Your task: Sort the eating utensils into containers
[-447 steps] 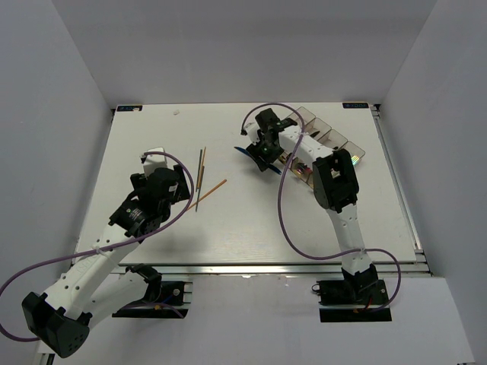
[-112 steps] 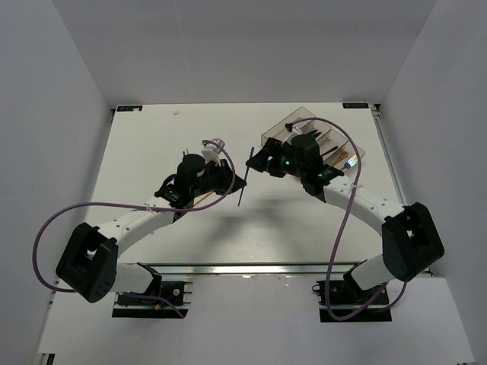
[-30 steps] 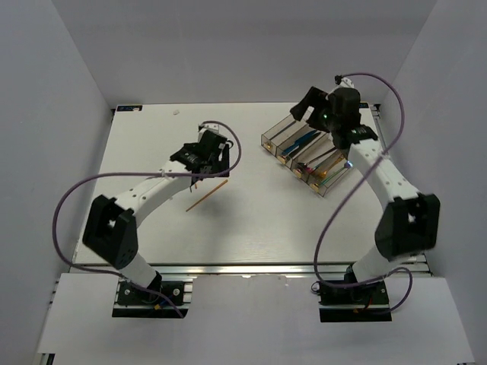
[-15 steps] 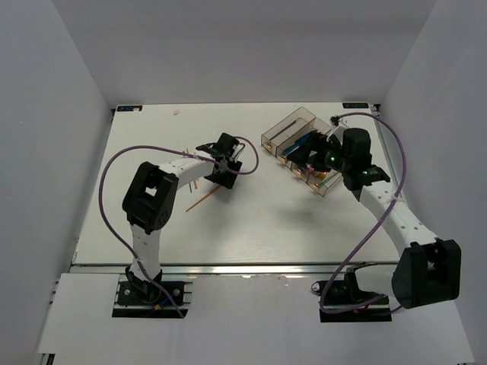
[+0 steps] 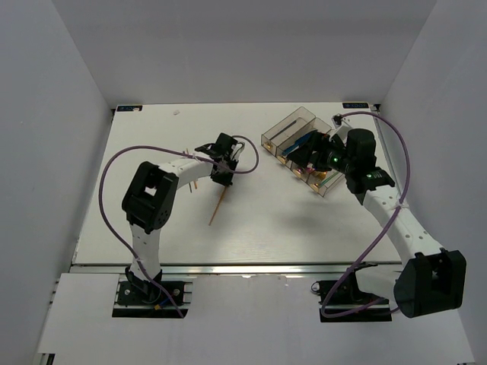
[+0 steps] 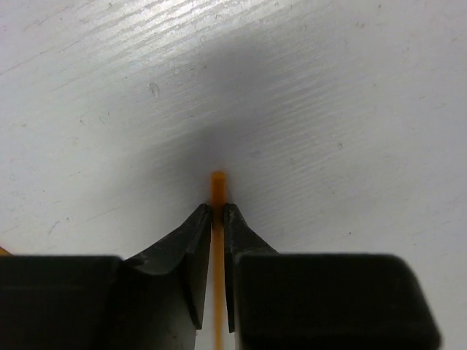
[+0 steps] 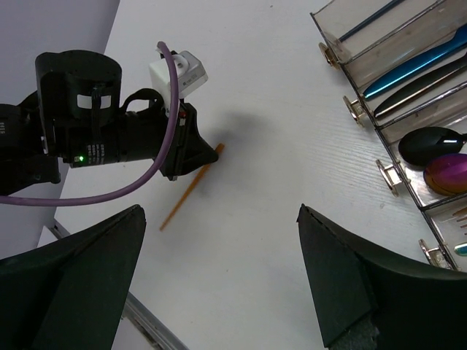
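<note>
The left end effector (image 6: 217, 213) is clenched on an orange chopstick (image 6: 217, 188), which is pinched between the two black fingertips (image 6: 193, 240) close to one of its ends. A short stub is left showing beyond them, just over the white counter (image 6: 343, 109). Seen from above, the chopstick is slanted away from the grip toward the near edge of the counter. Whether its free end is resting on the counter or only hanging low over it cannot be told. The chopstick is held well apart from the containers (image 7: 332, 33) (narrow bins of smoky clear plastic, joined side by side), which are set at the right rear of the counter.

The right end effector (image 7: 219, 211) is held released, its fingers spread wide, close by the containers. Inside the bins a blue knife (image 7: 412, 64) and a slim black piece (image 7: 423, 86) are laid lengthwise side by side. A dark spoon bowl (image 7: 430, 144) and an iridescent spoon bowl (image 7: 446, 173) are seen in a neighbouring bin.
</note>
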Available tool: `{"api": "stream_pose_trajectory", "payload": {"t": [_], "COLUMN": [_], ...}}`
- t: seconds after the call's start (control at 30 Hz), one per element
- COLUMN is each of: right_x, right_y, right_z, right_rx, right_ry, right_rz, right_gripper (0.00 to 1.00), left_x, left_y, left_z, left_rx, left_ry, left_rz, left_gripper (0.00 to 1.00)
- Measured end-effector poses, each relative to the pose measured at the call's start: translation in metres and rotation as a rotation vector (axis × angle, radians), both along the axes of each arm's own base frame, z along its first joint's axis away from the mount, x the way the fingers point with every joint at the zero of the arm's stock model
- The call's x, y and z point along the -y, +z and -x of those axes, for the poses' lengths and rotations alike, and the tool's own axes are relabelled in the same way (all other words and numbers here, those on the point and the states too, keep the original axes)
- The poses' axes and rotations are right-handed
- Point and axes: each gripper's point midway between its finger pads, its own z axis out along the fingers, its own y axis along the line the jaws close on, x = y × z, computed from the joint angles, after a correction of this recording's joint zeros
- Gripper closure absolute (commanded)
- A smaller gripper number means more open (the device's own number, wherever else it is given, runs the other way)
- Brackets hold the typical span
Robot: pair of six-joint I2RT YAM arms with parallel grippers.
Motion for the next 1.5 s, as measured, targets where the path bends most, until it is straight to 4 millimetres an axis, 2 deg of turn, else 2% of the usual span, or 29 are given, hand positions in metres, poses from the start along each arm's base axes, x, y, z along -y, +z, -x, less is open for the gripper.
{"api": "stream_pose_trajectory", "payload": {"t": [0.1, 0.17, 0.37, 0.5, 0.73, 0.83, 0.9, 1.03, 1.13, 1.3, 1.5], "right_x": [0.0, -0.002, -0.01, -0.014, -0.013, -0.02, -0.031, -0.06, -0.081, -0.114, -0.137], "right_y": [0.003, 0.004, -0.005, -0.025, -0.054, -0.063, -0.074, -0.102, -0.117, -0.115, -0.12], "right_z": [0.002, 0.005, 0.011, 0.011, 0.016, 0.015, 0.019, 0.038, 0.051, 0.064, 0.068], "right_rx": [0.009, 0.013, -0.006, -0.07, -0.147, -0.16, -0.176, -0.237, -0.272, -0.252, -0.251], "right_ry": [0.006, 0.017, 0.072, 0.082, 0.059, 0.07, 0.097, 0.176, 0.234, 0.327, 0.379], "right_rz": [-0.005, -0.01, -0.044, -0.056, -0.054, -0.049, -0.046, -0.041, -0.043, -0.085, -0.115], "right_gripper": [0.11, 0.11, 0.11, 0.11, 0.11, 0.11, 0.11, 0.11, 0.11, 0.12, 0.15], "left_x": [0.002, 0.005, 0.009, 0.006, -0.003, -0.005, -0.005, -0.004, 0.001, 0.011, 0.024], "left_y": [0.0, 0.0, 0.0, 0.002, 0.004, 0.007, 0.011, 0.033, 0.058, 0.096, 0.114], "left_z": [0.0, 0.002, 0.004, 0.005, 0.019, 0.022, 0.024, 0.026, 0.023, 0.019, 0.026], "left_rx": [0.007, 0.009, 0.024, 0.037, -0.003, -0.014, -0.013, 0.013, 0.055, 0.121, 0.12], "left_ry": [0.02, 0.032, 0.092, 0.176, 0.31, 0.353, 0.378, 0.425, 0.451, 0.472, 0.462], "left_rz": [0.022, 0.031, 0.033, 0.029, 0.017, 0.018, 0.033, 0.091, 0.162, 0.287, 0.402], "left_gripper": [0.83, 0.99, 1.0, 1.0, 1.0, 1.0, 1.0, 1.0, 1.0, 1.0, 1.0]}}
